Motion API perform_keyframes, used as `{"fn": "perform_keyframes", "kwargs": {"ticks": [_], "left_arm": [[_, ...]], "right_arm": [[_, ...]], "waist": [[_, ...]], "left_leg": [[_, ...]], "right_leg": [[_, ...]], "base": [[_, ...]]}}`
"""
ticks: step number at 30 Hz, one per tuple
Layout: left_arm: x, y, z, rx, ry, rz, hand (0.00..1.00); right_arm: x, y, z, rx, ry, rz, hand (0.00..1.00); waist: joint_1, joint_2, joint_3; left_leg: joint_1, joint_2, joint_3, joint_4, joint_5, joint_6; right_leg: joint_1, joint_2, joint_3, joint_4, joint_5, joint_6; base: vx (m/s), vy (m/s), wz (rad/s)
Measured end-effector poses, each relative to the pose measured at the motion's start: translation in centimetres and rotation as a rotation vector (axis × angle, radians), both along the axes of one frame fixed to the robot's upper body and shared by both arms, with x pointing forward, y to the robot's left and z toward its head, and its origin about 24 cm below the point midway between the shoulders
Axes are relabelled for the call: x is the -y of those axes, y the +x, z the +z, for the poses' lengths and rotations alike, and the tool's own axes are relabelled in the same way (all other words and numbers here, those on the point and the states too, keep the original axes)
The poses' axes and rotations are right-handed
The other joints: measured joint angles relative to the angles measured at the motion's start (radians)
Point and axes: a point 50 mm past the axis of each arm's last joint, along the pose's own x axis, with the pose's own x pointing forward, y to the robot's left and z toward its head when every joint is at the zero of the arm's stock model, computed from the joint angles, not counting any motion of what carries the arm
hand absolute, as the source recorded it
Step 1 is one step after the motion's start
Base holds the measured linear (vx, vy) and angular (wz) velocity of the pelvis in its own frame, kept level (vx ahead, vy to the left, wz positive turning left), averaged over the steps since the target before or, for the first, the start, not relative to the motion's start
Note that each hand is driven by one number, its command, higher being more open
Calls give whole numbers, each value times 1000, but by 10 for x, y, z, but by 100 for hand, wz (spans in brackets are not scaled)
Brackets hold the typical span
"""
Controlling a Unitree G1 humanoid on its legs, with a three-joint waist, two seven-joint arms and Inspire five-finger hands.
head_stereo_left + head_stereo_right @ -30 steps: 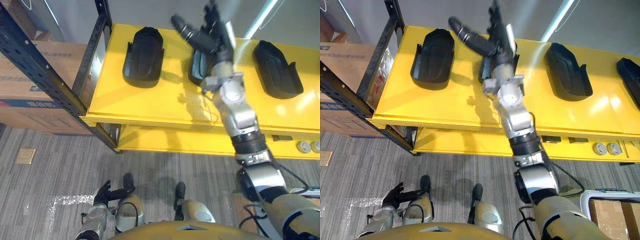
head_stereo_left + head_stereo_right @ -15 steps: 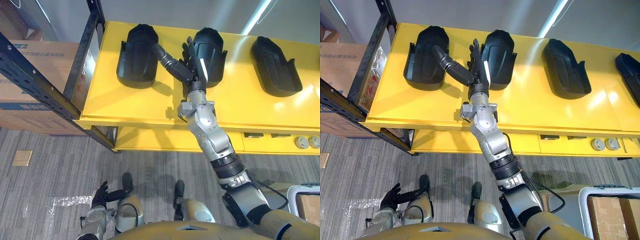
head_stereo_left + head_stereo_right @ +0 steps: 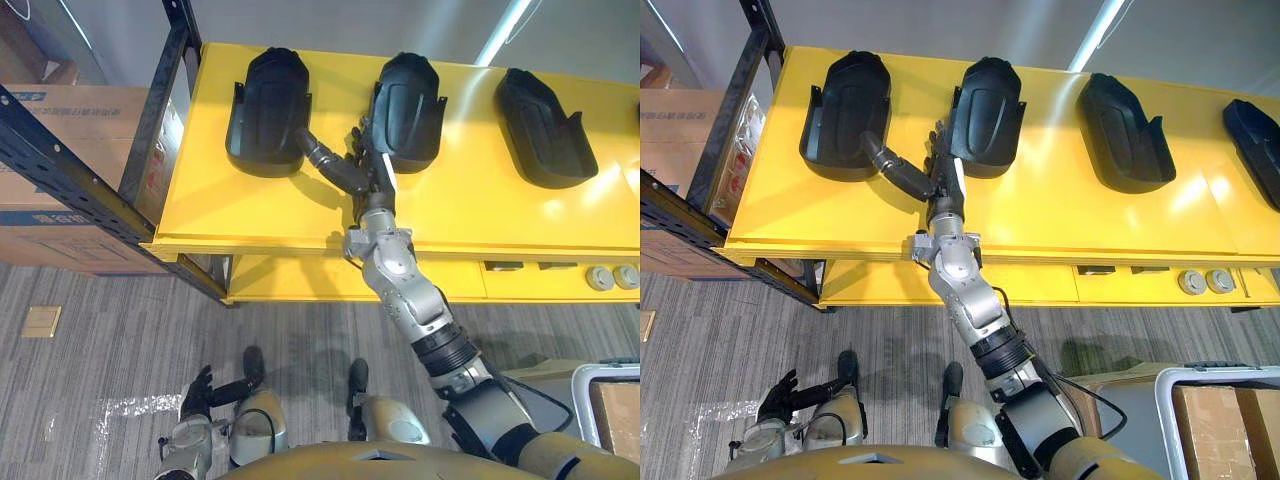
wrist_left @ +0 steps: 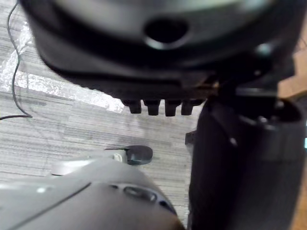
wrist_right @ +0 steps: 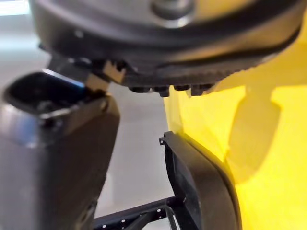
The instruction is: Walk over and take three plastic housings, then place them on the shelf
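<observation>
Three black plastic housings lie in a row on the yellow shelf [image 3: 300, 215]: a left housing [image 3: 268, 98], a middle housing [image 3: 408, 98] and a right housing [image 3: 540, 115]. A further housing [image 3: 1252, 135] shows at the shelf's far right. My right hand [image 3: 362, 165] hovers open over the shelf between the left and middle housings. Its fingers are straight by the middle housing's near left edge, its thumb points toward the left housing, and it holds nothing. The right wrist view shows a housing's edge [image 5: 201, 187] past the thumb [image 5: 57, 158]. My left hand [image 3: 197, 388] hangs open low by the floor.
A black rack upright [image 3: 90, 185] stands left of the shelf, with cardboard boxes [image 3: 55, 130] behind it. A lower yellow level carries small round parts [image 3: 612, 278]. A pale bin with a box [image 3: 1230, 410] sits at the lower right. Grey carpet lies below.
My right hand has drawn back from over the middle housing toward the shelf's front and now sits lower, between two housings. The view has shifted too. The left hand has stayed put.
</observation>
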Motion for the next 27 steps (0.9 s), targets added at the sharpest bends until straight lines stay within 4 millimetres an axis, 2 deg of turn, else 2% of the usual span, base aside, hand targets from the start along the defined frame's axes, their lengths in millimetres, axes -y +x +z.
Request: {"fn": "perform_keyframes", "kwargs": {"ticks": [20,27], "left_arm": [[0,-1,-1,-10,17,0,100],[0,-2,-2,-19,16,2,100]], "right_arm": [[-3,-3,-5,-15,14,-95,100],[-2,-7,-12,-23,42,-109,100]], "waist": [[-1,-1,-9],[-1,4,-14]], "left_leg": [[-2,0,10,1,3,5],[-1,-2,10,1,3,5]], "right_leg": [[-11,0,10,4,3,-4],[-8,0,10,1,3,-4]], "base": [[3,0,-1],[0,0,0]]}}
